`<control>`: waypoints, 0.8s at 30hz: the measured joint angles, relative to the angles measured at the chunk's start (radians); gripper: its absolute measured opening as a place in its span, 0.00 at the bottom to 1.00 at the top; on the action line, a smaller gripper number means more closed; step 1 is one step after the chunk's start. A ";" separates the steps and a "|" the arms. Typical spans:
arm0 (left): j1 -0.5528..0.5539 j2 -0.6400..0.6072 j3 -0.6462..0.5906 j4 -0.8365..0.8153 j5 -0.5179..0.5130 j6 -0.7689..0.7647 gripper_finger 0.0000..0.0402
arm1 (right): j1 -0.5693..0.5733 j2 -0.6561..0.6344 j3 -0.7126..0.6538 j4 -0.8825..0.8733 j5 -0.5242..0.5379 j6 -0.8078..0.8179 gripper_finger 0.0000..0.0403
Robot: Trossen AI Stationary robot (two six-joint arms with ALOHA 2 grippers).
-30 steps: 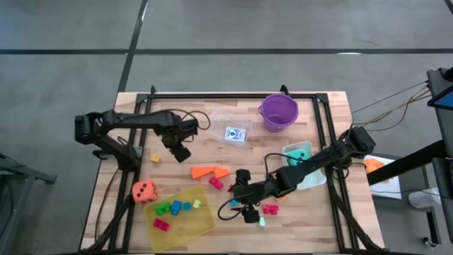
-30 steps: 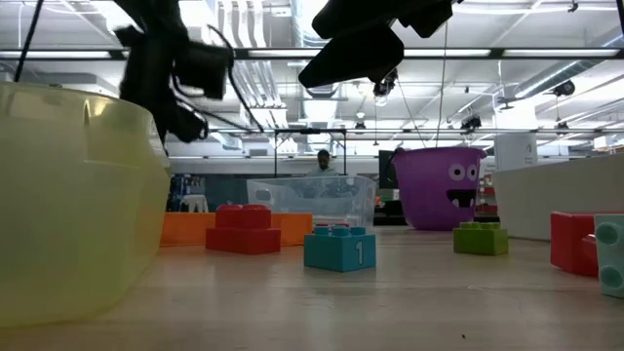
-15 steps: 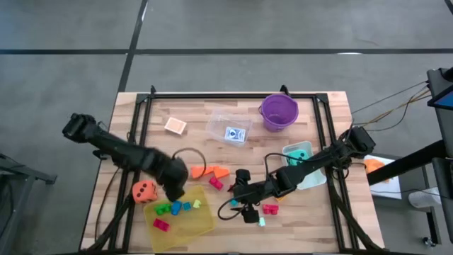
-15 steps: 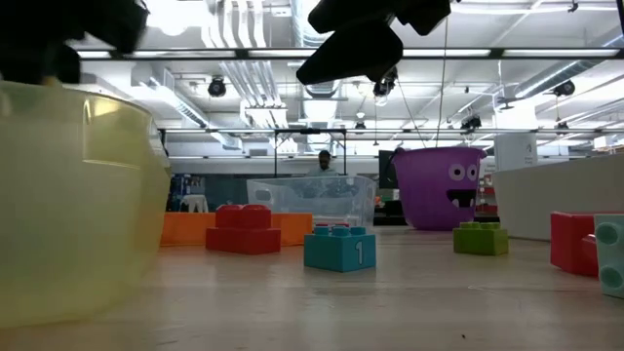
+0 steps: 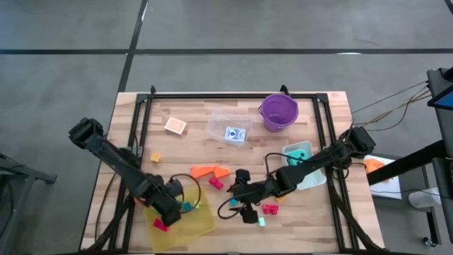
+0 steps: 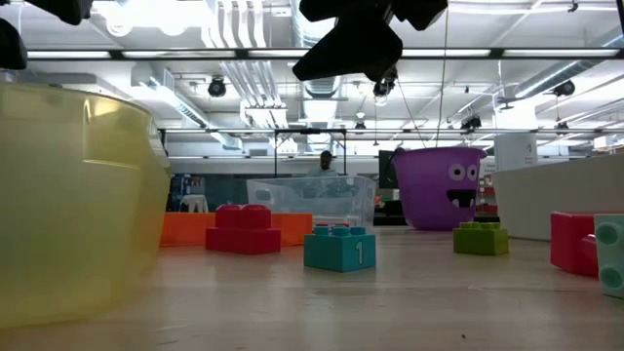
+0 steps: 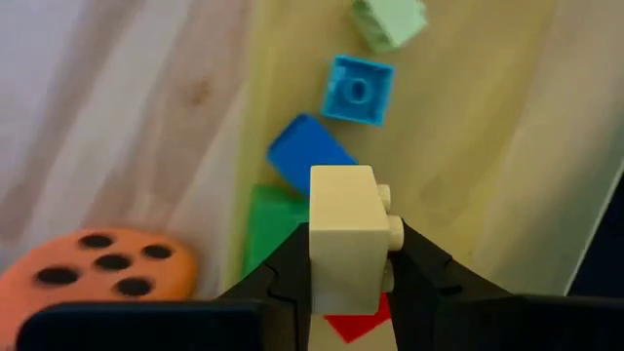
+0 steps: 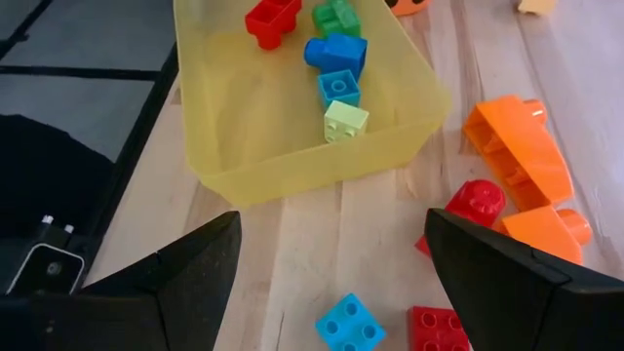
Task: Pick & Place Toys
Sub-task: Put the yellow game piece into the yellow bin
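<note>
Fingers of the left gripper (image 7: 343, 283) pinch a cream brick (image 7: 343, 239) directly above the yellow tray (image 5: 202, 223), where blue (image 7: 309, 154), light blue (image 7: 358, 90), pale green (image 7: 389, 19), green (image 7: 271, 222) and red (image 5: 160, 225) bricks already lie, with the orange die (image 7: 93, 272) just outside its wall. Farther along the table the right gripper (image 5: 243, 203) hangs with its fingers (image 8: 190, 263) spread wide and empty above a small blue brick (image 8: 348, 326) and red bricks (image 8: 437, 330), with the orange wedge pieces (image 5: 209, 171) near. Beyond them stand the clear tub (image 5: 230, 127) and the purple bucket (image 5: 279, 111).
</note>
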 joint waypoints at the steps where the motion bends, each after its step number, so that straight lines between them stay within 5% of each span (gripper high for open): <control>1: -0.002 0.013 0.001 0.017 0.000 0.010 0.21 | 0.000 0.000 0.000 -0.001 0.000 0.006 0.79; 14: -0.009 0.251 0.170 0.031 0.000 0.199 0.21 | 0.001 0.000 0.000 -0.004 0.007 0.095 0.79; 24: -0.006 0.330 0.176 0.102 0.049 0.271 0.21 | 0.004 0.000 -0.001 -0.004 0.008 0.117 0.79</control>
